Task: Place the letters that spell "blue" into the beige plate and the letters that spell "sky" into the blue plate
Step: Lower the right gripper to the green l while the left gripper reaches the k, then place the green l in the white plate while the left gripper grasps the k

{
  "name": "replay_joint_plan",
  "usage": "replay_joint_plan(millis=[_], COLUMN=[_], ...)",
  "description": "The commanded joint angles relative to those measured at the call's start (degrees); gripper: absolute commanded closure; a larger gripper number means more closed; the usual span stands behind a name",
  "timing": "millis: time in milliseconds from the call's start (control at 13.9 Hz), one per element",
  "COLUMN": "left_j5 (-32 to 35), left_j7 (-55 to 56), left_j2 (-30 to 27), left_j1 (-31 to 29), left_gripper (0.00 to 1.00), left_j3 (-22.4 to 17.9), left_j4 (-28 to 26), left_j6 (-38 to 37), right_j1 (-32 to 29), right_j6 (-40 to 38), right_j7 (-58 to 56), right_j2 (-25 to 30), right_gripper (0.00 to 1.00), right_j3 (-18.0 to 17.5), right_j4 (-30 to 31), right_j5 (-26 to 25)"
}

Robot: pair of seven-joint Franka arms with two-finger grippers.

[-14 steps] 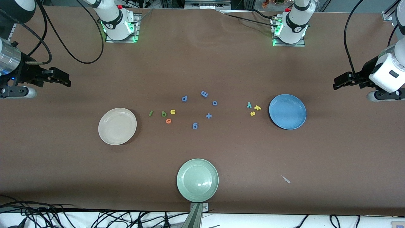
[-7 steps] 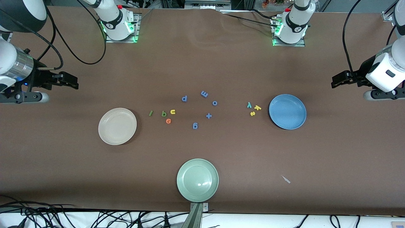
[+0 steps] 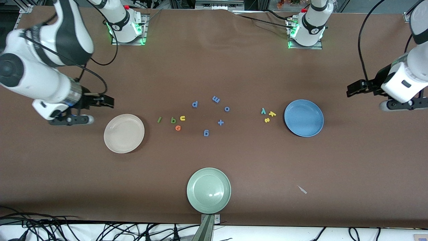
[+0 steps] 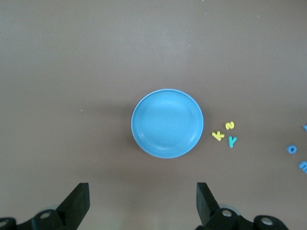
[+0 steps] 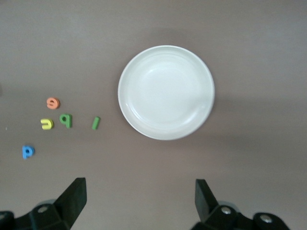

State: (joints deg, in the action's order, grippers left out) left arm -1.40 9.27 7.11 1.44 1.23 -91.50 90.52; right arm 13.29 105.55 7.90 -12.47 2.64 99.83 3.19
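Observation:
The beige plate (image 3: 124, 133) (image 5: 166, 92) lies toward the right arm's end. Beside it are the "blue" letters: green l (image 3: 159, 119) (image 5: 96, 122), green b (image 3: 173, 120) (image 5: 65, 120), yellow u (image 3: 182, 117) (image 5: 46, 123) and orange e (image 3: 178, 128) (image 5: 53, 102). The blue plate (image 3: 303, 117) (image 4: 167, 123) has the "sky" letters next to it: teal y (image 3: 263, 110) (image 4: 232, 141), yellow k (image 3: 272, 113) (image 4: 218, 136) and yellow s (image 3: 266, 120) (image 4: 230, 125). My right gripper (image 3: 107, 101) (image 5: 140, 196) hangs open and empty over bare table beside the beige plate. My left gripper (image 3: 352, 88) (image 4: 143, 201) is open and empty over the table by the blue plate.
Blue letters p (image 3: 195, 104), m (image 3: 216, 99), o (image 3: 227, 108), g (image 3: 206, 133) and a plus sign (image 3: 220, 122) lie between the two letter groups. A pale green plate (image 3: 208, 190) sits nearest the front camera. A small white scrap (image 3: 302, 189) lies toward the left arm's end.
The right arm has swung in from the table's end toward the beige plate. The left gripper has edged slightly toward the blue plate. Letters and plates have not moved.

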Motion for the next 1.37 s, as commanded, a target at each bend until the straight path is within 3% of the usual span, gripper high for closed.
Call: replay_joint_plan(millis=[0,360,721,1009,1297], left_j5=[-1.94,-1.77,-0.98,-1.07,-0.98], left_j7=[5.13,19.79,29.91,44.49,48.91], left_j2=[3.00,2.92,5.46,8.70,8.98], left_j1=[0.50,0.50,1.81,3.12,3.66], left_gripper=[0.02,0.02,0.01,0.02,0.01], left_j3=[1.92,7.64,8.00,9.57,10.11], left_j4=[-0.78,-13.50,-15.99,-18.36,-26.43], left_j6=[3.50,17.90,21.97,30.14,38.75], right_j1=[0.06,7.96,10.96,10.96,10.88], right_j6=[8.24,24.50,31.90,36.64,38.77], right_j7=[5.53,21.41,31.99,35.51,35.69], right_j2=[1.48,-5.27,-13.01,-14.78,-15.39], right_gripper=[0.00,0.00,0.00,0.01,0.07], right_j3=[-2.90,-3.44,-3.44,-3.35,-3.35], right_j4=[7.29,14.07,14.16,16.88,18.56], right_j5=[0.68,-0.11,-0.38,-0.29,-0.11])
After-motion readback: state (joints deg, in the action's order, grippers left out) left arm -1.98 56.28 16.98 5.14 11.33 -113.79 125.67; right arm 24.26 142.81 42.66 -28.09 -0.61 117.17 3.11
